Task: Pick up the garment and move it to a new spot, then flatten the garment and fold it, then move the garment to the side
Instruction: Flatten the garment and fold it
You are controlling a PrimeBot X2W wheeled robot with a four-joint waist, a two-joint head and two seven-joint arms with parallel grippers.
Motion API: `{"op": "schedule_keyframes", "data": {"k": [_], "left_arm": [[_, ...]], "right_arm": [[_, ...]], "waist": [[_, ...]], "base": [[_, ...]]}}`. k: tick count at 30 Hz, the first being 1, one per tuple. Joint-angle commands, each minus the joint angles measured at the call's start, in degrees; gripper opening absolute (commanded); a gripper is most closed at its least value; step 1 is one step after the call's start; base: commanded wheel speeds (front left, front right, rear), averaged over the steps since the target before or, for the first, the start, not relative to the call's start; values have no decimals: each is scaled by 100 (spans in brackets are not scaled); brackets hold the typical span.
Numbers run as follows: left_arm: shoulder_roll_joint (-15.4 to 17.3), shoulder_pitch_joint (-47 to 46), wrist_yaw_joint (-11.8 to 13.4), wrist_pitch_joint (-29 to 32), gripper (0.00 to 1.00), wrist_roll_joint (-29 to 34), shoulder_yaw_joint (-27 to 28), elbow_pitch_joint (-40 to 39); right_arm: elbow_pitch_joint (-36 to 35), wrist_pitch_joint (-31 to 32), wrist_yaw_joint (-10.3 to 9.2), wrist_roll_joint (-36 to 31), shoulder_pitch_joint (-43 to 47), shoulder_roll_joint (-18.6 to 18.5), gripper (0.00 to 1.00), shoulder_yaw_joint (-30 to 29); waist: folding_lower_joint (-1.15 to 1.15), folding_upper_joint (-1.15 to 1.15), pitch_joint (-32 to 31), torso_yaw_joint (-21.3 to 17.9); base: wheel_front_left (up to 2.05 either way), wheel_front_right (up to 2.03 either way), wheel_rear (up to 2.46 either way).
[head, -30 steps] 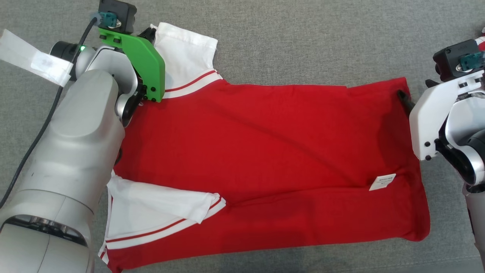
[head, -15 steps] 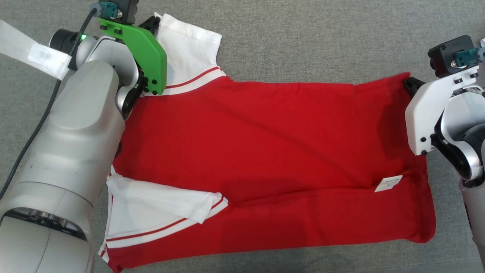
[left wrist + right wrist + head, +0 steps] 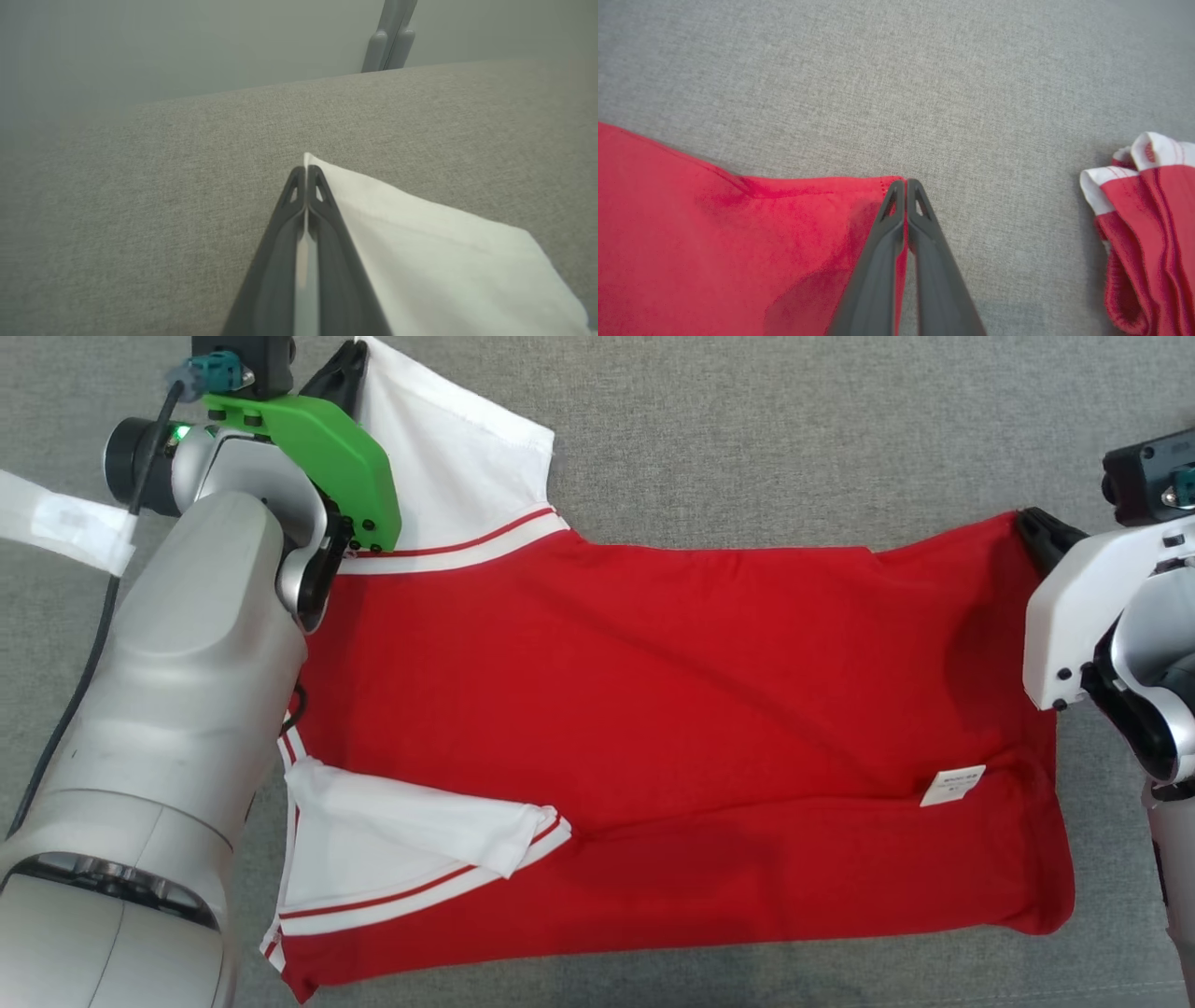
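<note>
The left gripper (image 3: 306, 173) is squeezing tight on the white sleeve (image 3: 420, 242) of the garment (image 3: 672, 709). The right gripper (image 3: 906, 184) is squeezing tight on its red corner (image 3: 859, 196). The garment is lying spread out on the grey cloth surface (image 3: 794, 429) between the two grippers.

Soft, even, bright light fills all three views. Faint, diffuse shadows darken the garment (image 3: 672, 709) near its right end. The left wrist view is hazy and unfocused toward its top and edges.
</note>
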Motion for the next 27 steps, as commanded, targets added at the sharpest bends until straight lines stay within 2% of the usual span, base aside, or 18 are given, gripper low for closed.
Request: {"op": "schedule_keyframes", "data": {"k": [1, 9, 15, 22, 27], "left_arm": [[49, 147, 65, -270, 0, -78, 94, -84], [154, 545, 211, -771, 0, -199, 218, -365], [320, 1189, 202, -1041, 0, -299, 328, -923], [814, 2656, 554, -1178, 0, -193, 486, -2510], [1179, 3854, 948, -1164, 0, -143, 505, -3689]], "right_arm": [[-23, -159, -8, 132, 136, 77, 0, -128], [-26, -555, -8, 133, 434, 143, 0, -417], [111, -986, -8, 201, 761, 336, 0, -669], [208, -1664, -8, 419, 1418, 521, 0, -805], [235, -1772, -8, 595, 1874, 570, 0, -736]], "waist": [[0, 0, -142, 88], [0, 0, -486, 185], [0, 0, -885, 250], [0, 0, -1515, 306], [0, 0, -1793, 314]], "base": [[0, 0, 0], [0, 0, 0], [0, 0, 0], [0, 0, 0], [0, 0, 0]]}}
